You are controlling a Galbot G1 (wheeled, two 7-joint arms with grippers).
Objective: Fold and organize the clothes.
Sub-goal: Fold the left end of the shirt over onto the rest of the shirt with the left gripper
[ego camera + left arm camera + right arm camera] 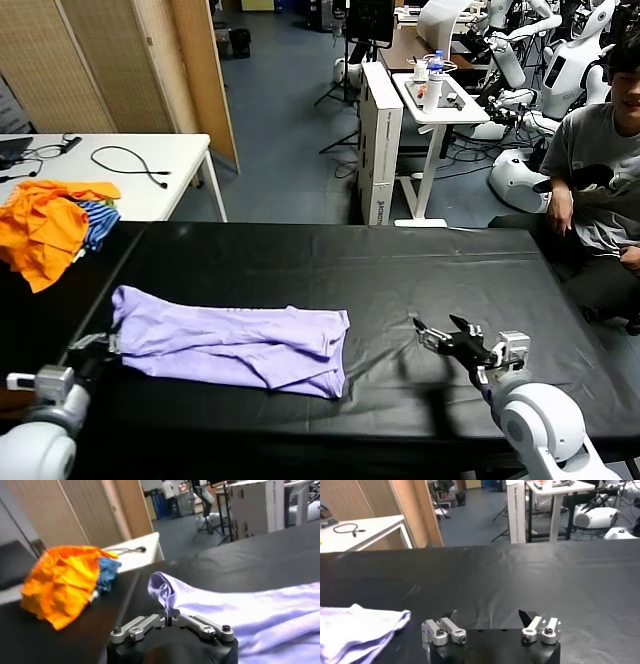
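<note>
Left tool (170, 621) pinches the lavender T-shirt (235, 345) corner; right tool (491, 628) (spread open) idles above the counter (400, 280). That thin pinch could slip during lifting.

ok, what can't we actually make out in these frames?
- T-shirt print: not showing in any view, only plain lavender faces up.
- Left gripper pinches a shirt corner; the head view hides the contact behind its body.
- Right gripper, open: right wrist view cuts off most of the shirt.
</note>
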